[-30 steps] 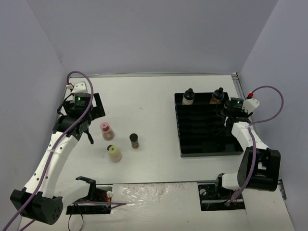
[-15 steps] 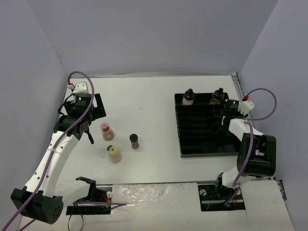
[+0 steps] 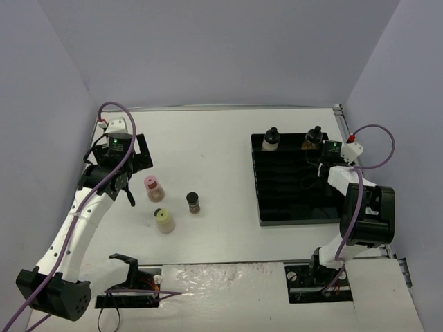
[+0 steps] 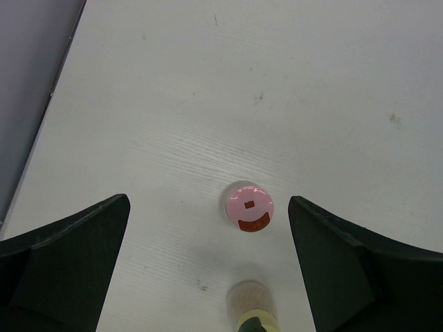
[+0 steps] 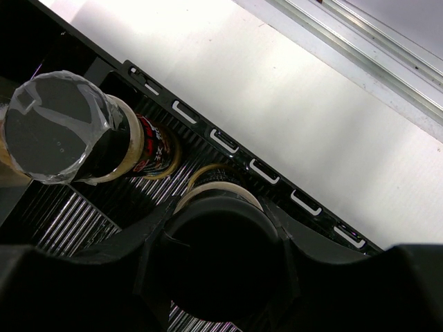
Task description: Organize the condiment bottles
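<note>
1. My left gripper (image 4: 208,266) hangs wide open over the table (image 3: 221,145), with the pink-capped jar (image 4: 250,206) upright below it, untouched.
2. The yellow-capped jar (image 3: 165,220) and a brown jar (image 3: 193,202) stand near it, each apart.
3. My right gripper (image 5: 220,242) is clamped round a black-capped jar (image 5: 221,277) standing at the tray's (image 3: 291,214) back wall, just beside a second capped jar (image 5: 59,128).
4. A pale jar (image 3: 270,139) stands at the tray's back left.

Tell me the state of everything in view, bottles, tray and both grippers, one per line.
left gripper: open, empty, above the pink-capped bottle.
pink-capped bottle: upright on the table, capped.
yellow-capped bottle: upright on the table, capped.
brown bottle: upright on the table, black cap on.
right gripper: shut on the black-capped tray bottle.
film-capped bottle: upright in the tray, beside it.
tray: most slots empty.
</note>
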{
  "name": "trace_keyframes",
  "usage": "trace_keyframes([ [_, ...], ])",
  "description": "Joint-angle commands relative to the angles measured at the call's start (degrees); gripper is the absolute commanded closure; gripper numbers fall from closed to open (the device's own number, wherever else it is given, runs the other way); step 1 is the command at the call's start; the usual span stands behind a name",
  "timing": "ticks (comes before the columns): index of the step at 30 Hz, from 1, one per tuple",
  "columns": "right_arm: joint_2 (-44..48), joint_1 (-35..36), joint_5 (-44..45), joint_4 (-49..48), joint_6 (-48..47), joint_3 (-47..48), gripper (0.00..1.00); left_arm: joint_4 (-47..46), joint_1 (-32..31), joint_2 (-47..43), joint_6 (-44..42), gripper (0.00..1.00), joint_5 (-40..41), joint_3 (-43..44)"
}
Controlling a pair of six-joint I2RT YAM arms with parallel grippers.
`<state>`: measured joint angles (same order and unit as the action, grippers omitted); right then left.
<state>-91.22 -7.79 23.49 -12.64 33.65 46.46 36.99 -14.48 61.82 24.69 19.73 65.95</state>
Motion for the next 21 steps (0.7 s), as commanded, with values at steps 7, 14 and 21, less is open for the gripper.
trace_keyframes([
  [7, -0.48, 0.58, 1.39, -1.12, 0.65, 2.74, 0.83, -3.07, 0.42, -0.54, 0.69, 0.03, 0.84, 1.81],
  [14, -0.74, 0.76, 1.57, -0.79, 0.72, 2.58, 0.63, -3.07, 0.42, -0.39, 0.63, 0.03, 0.84, 1.84],
  [21, -0.73, 1.01, 1.56, -0.12, 0.88, 2.6, 0.5, -3.08, 0.42, -0.39, 0.63, 0.03, 0.84, 1.81],
])
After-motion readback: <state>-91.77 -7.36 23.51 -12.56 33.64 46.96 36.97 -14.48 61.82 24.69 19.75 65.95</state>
